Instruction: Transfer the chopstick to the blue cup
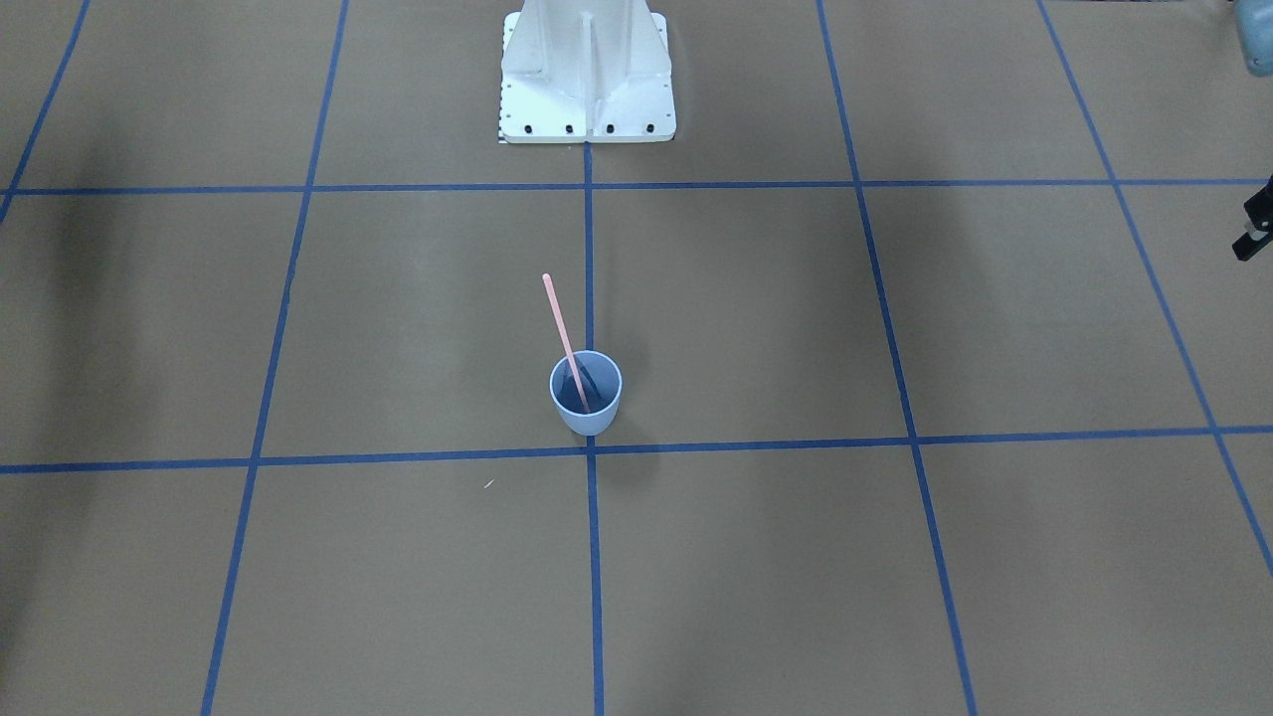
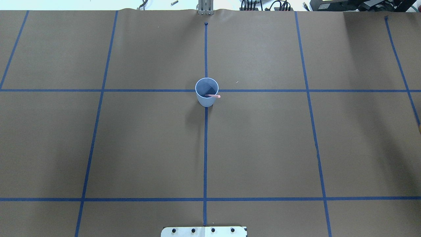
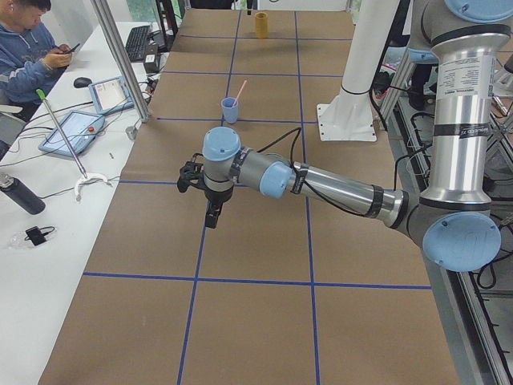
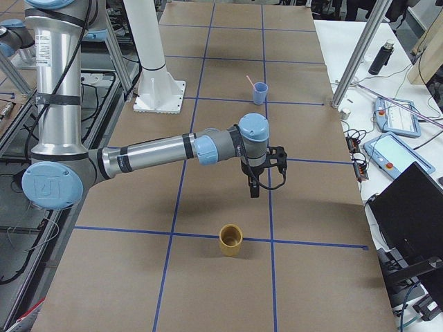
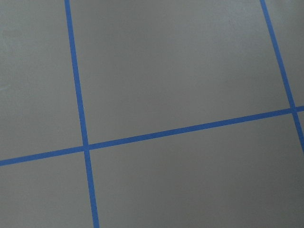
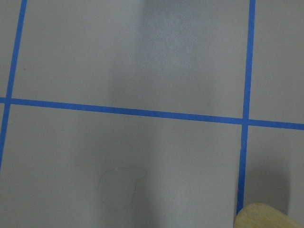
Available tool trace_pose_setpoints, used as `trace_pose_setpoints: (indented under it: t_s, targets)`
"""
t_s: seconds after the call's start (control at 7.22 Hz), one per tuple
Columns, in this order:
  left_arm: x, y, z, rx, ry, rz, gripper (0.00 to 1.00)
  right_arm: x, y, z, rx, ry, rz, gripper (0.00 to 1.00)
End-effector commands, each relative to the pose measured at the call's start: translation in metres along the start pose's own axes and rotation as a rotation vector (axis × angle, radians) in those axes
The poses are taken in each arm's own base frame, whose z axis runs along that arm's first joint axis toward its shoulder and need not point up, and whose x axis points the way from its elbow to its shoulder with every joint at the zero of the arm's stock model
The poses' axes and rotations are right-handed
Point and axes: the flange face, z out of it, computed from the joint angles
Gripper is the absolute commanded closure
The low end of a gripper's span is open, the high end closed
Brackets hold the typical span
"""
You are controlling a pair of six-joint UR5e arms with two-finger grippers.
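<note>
One chopstick (image 1: 559, 323) leans inside the upright blue cup (image 1: 587, 422); top sticking out.

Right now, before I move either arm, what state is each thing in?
Pale pink chopstick: lower end inside the blue cup, leaning on its rim.
Light blue plastic cup: upright, holding the chopstick.
Tan-yellow cup: upright, nothing sticking out of it.
Left tool: away from both cups, nothing seen in it; open or shut unclear.
Right tool: away from both cups, nothing seen in it; open or shut unclear.
</note>
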Motion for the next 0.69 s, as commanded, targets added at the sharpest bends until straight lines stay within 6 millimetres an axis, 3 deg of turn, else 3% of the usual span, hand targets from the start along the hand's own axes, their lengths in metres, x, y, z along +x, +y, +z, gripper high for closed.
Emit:
trace_pose_setpoints:
  t_s: [0.0, 0.28, 0.55]
  targets:
    - [0.001, -0.001, 0.001, -0.001, -0.001, -0.006, 0.02, 0.002, 0.001, -0.004, 0.009, 0.000, -0.005, 0.00]
    - [0.005, -0.006, -0.001, 0.003, -0.001, -0.006, 0.02, 0.005, 0.003, -0.007, 0.014, -0.003, 0.000, 0.00]
    - [0.034, -0.016, 0.013, -0.014, 0.007, -0.064, 0.02, 0.004, 0.003, -0.011, 0.020, -0.004, -0.001, 0.00]
